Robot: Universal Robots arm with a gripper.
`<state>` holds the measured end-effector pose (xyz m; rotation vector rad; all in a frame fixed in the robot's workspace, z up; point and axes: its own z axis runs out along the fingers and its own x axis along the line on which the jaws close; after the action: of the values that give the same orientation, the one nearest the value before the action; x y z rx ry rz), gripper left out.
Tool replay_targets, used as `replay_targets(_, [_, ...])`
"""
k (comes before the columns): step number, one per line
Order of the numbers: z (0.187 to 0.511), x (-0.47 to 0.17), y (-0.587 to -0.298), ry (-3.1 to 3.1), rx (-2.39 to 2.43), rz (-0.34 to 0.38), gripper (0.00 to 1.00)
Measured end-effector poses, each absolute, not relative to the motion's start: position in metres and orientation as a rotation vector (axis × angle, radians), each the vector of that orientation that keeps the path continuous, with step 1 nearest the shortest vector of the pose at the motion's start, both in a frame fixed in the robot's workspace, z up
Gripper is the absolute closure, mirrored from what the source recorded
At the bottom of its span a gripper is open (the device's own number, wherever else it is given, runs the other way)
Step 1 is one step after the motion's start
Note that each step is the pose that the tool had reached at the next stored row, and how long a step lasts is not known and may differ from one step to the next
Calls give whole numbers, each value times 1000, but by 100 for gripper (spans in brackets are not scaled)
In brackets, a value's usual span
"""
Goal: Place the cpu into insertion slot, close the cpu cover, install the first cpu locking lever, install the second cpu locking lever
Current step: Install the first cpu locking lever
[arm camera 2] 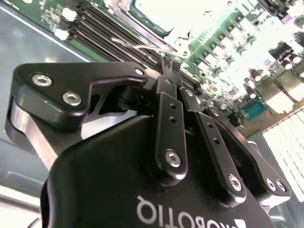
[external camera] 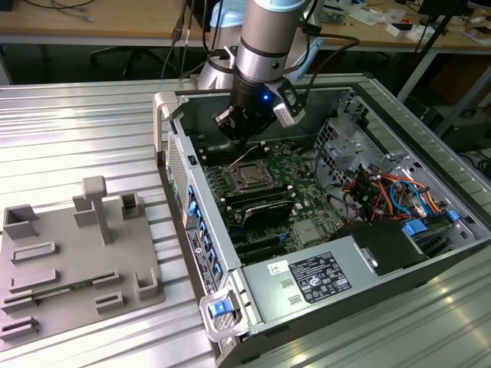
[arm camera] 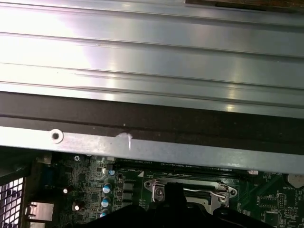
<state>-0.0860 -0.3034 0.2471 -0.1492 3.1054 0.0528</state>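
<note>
Down on the green motherboard (external camera: 280, 180), the insertion slot (external camera: 249, 176) sits with its silver rim around a dark square centre, just beside the long black memory slots (external camera: 261, 205). The gripper (external camera: 236, 126) hangs just above the slot's far edge inside the open computer case (external camera: 230, 268), and in the second wrist view its fingertips (arm camera 2: 170, 64) are pressed together with nothing between them. Well apart from the slot, outside the case, a grey fixture tray (external camera: 69, 261) lies on the ribbed metal table (external camera: 77, 130).
</note>
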Motion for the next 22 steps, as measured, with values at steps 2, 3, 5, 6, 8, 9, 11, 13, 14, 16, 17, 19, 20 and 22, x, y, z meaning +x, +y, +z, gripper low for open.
replay_targets(2, [246,-83,-303,3106,-149,52,89])
replay_targets(3, [244,-81,-302,3106,-149,51,89])
replay_targets(5, [242,-79,-301,3106,-149,50,89])
replay_targets(6, [241,-77,-300,3106,-149,48,89])
replay_targets(8, [238,-72,-298,3106,-149,46,89])
replay_targets(9, [236,-70,-297,3106,-149,46,89])
replay_targets(11, [234,-67,-295,3106,-148,45,89])
replay_targets(13, [232,-63,-294,3106,-148,45,89])
replay_targets(14, [231,-61,-293,3106,-148,44,89])
replay_targets(16, [229,-59,-293,3106,-149,40,89])
replay_targets(17, [229,-59,-293,3106,-149,37,89])
replay_targets(19, [229,-58,-293,3107,-149,28,89])
replay_targets(20, [229,-57,-293,3107,-149,22,89])
replay_targets(22, [229,-55,-293,3107,-149,15,89])
